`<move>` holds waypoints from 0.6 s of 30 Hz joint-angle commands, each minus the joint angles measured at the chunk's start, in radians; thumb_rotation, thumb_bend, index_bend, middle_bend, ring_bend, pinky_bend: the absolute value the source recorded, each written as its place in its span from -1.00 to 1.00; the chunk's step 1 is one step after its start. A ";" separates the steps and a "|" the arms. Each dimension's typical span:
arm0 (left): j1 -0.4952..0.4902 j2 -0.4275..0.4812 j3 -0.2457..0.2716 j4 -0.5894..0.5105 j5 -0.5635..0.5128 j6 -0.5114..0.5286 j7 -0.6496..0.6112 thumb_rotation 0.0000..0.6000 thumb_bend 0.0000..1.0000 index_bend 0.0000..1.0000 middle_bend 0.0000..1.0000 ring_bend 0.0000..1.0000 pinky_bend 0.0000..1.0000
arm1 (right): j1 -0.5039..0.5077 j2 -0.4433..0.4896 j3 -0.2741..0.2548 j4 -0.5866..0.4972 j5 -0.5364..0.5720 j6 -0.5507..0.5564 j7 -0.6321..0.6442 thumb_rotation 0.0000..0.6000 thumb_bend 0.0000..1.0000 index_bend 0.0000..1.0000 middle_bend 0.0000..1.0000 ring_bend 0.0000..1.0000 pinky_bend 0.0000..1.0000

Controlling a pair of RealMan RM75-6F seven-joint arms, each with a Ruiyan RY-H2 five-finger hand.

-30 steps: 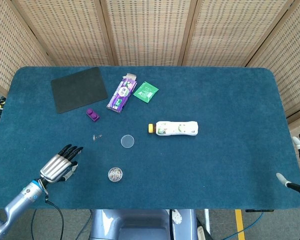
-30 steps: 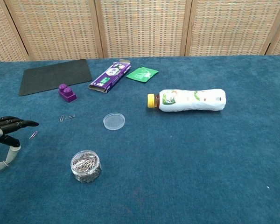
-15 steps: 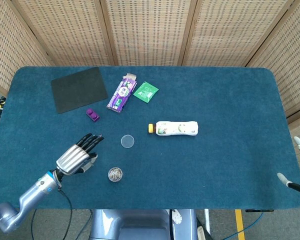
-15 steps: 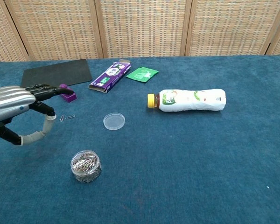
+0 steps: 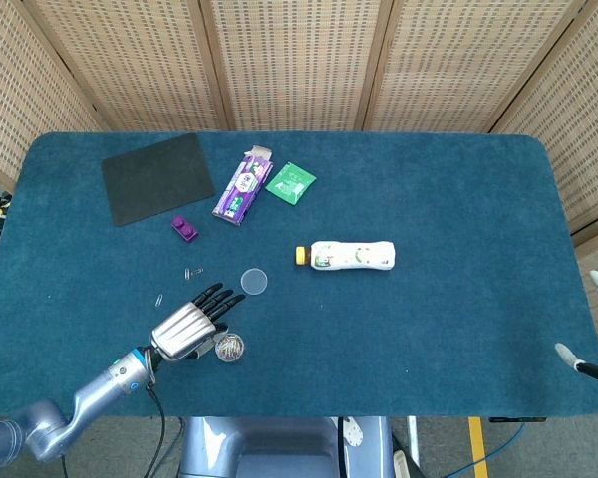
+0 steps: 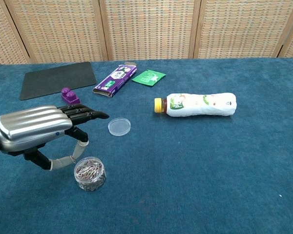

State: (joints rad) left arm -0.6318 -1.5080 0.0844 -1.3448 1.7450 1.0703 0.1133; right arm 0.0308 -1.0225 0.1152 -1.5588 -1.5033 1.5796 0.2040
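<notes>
The left robot hand (image 5: 191, 326), thumb and index finger pinching a paper clip, is now advanced across the surface (image 5: 429, 329) beside the paper-clip jar (image 5: 229, 347), its lid (image 5: 254, 281) ahead.

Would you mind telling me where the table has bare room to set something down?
Free: the cloth right of the bottle to the table's right edge, and the near strip below the bottle. Crowded: the left side, around the left hand, paperclip jar, clear lid, purple block, purple box and black mat.
</notes>
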 commanded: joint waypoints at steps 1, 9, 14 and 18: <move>-0.001 -0.007 0.002 0.003 -0.003 -0.005 0.006 1.00 -0.13 0.31 -1.00 -1.00 -1.00 | 0.000 0.000 0.000 0.001 0.001 -0.001 0.002 1.00 -1.00 -1.00 -1.00 -1.00 -1.00; 0.004 -0.029 0.005 0.031 -0.010 0.010 -0.019 1.00 -0.13 0.03 -1.00 -1.00 -1.00 | 0.000 0.002 0.000 0.003 -0.001 0.000 0.008 1.00 -1.00 -1.00 -1.00 -1.00 -1.00; 0.002 -0.047 0.010 0.047 -0.003 0.019 -0.038 1.00 -0.33 -0.14 -1.00 -1.00 -1.00 | -0.001 0.001 -0.001 0.002 -0.002 0.002 0.006 1.00 -1.00 -1.00 -1.00 -1.00 -1.00; 0.002 -0.053 0.011 0.057 0.000 0.033 -0.063 1.00 -0.59 -0.57 -1.00 -1.00 -1.00 | 0.000 0.001 0.000 0.003 0.000 0.001 0.007 1.00 -1.00 -1.00 -1.00 -1.00 -1.00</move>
State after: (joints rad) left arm -0.6298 -1.5595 0.0954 -1.2907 1.7438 1.0983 0.0564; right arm 0.0303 -1.0211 0.1155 -1.5558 -1.5032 1.5801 0.2110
